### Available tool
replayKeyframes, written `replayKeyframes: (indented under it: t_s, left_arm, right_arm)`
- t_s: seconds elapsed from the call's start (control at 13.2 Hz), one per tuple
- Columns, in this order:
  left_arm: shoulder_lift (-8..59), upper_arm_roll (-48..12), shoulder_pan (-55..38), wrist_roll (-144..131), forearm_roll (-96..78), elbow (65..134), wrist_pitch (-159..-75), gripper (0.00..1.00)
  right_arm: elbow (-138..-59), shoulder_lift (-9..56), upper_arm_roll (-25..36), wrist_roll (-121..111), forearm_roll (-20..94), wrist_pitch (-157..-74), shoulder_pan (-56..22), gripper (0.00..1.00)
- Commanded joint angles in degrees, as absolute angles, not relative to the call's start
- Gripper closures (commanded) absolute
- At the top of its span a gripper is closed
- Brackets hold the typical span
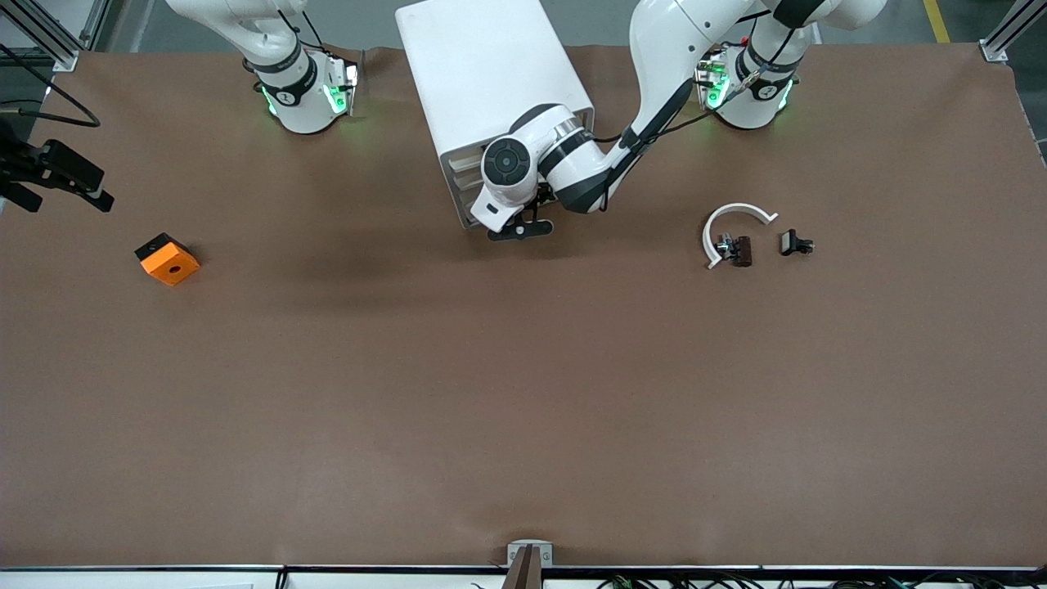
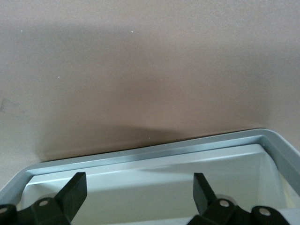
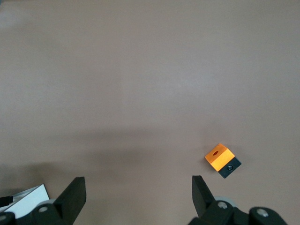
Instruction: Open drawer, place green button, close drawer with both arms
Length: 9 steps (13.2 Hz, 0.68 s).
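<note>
The white cabinet (image 1: 483, 74) stands between the two arm bases. My left gripper (image 1: 520, 231) is at the cabinet's drawer front. In the left wrist view it (image 2: 138, 180) is open and empty, with its fingers at the grey-framed front with its white drawer (image 2: 154, 151) fronts; no drawer is pulled out. A tiny black piece (image 1: 795, 243), seemingly the button, lies on the table toward the left arm's end; no green cap shows. My right gripper (image 3: 137, 180) is open and empty, high over bare table. It is at the left edge of the front view.
An orange cube (image 1: 168, 259) with a dark hole lies toward the right arm's end and also shows in the right wrist view (image 3: 220, 158). A white curved piece (image 1: 732, 222) and a dark brown clip (image 1: 739, 250) lie beside the black piece.
</note>
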State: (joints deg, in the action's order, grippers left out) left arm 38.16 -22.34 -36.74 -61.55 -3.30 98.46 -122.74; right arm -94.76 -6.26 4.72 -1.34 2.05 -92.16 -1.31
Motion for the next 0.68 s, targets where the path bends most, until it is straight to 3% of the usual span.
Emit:
replayKeyframes:
  t_s: [0.0, 0.3, 0.61]
  left_arm:
    - [35.6, -21.7, -33.6, -62.8, -2.9, 97.8, -122.2, 0.00]
    - [29.3, -21.4, -17.4, -61.9, 0.8, 91.1, -116.1, 0.00]
    - [21.5, -21.5, -2.9, -53.0, 6.2, 89.7, -114.3, 0.00]
  right_arm:
    - [-92.9, -5.4, 4.6, -1.8, 1.2, -90.8, -0.9, 0.00]
    - [-92.9, -5.4, 4.6, -1.8, 1.2, -90.8, -0.9, 0.00]
    - [-92.9, -5.4, 4.6, -1.8, 1.2, -90.9, -1.0, 0.00]
